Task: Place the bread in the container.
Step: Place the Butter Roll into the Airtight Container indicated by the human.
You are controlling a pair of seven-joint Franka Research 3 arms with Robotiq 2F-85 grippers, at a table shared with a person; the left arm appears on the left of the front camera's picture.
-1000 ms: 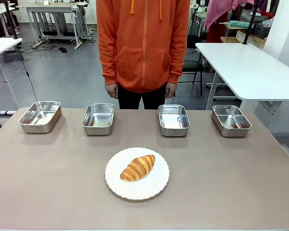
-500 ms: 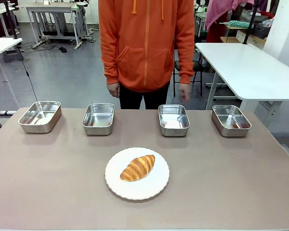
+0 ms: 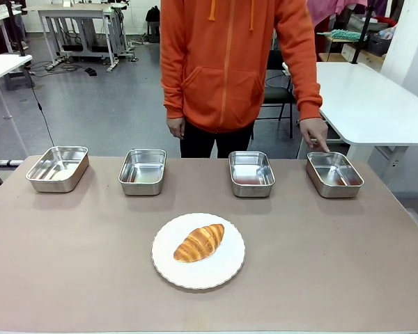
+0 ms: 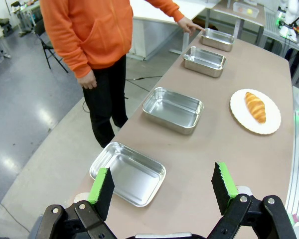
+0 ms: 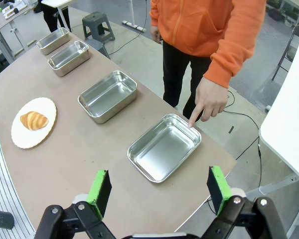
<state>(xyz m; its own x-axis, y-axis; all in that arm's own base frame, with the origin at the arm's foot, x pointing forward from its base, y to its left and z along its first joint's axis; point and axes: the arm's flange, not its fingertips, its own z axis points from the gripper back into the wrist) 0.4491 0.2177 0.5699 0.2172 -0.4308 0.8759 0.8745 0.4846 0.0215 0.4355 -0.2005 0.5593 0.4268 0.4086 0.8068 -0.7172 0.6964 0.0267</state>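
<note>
The bread [image 3: 199,242], a golden-brown croissant, lies on a round white plate [image 3: 223,275] at the table's near middle. Several steel trays stand in a row along the far edge. The person's hand [image 3: 313,132] points a finger at the back rim of the far-right container [image 3: 334,174]. In the right wrist view, my right gripper [image 5: 158,189] hangs open above the table, just short of that container [image 5: 163,148], with the pointing hand [image 5: 207,99] beyond it and the bread [image 5: 34,120] off to the left. My left gripper [image 4: 162,189] is open above the nearest tray [image 4: 128,173]; the bread [image 4: 255,106] lies far off.
Three more alike trays [image 3: 57,168] [image 3: 142,171] [image 3: 251,173] line the far edge, all with nothing in them. The person in an orange hoodie [image 3: 230,62] stands behind the table. A white table [image 3: 366,97] stands at the back right.
The person has stepped to the picture's right and stretched a hand down to the far-right container's rim. The bread, plate and trays have not moved.
</note>
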